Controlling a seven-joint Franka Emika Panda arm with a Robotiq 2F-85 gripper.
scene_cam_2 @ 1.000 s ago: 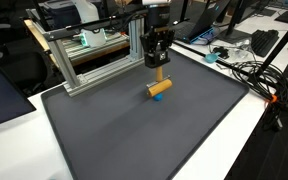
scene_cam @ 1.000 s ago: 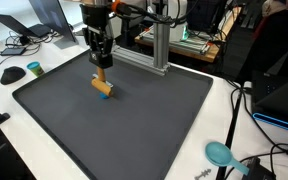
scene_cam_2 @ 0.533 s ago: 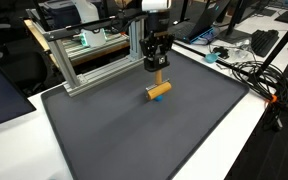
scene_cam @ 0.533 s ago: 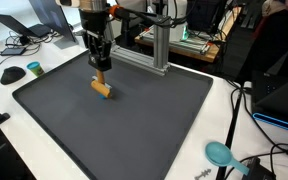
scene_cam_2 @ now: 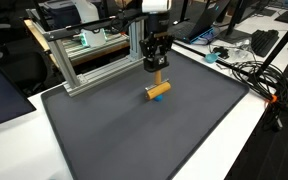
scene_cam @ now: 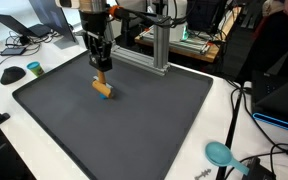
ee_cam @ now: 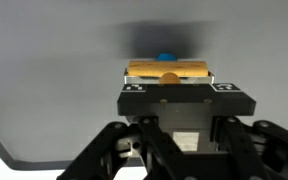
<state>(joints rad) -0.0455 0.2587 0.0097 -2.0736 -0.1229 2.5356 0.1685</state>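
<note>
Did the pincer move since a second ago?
Hardly: in the exterior views the pincer, gripping the black block, stayed almost exactly where it was.

I watch the dark mat (scene_cam: pixel 124 125) from two exterior cameras on different sides of the bench (scene_cam: pixel 222 110) (both mid-range, angled downward). My wrist camera peers down, close, past the end effector (ee_cam: pixel 167 76).

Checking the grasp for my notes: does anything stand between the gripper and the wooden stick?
A black block with markers does. The gripper is shut on the black block that holds the upright wooden stick, whose lower end reaches the orange roller held above the dark mat.
</note>
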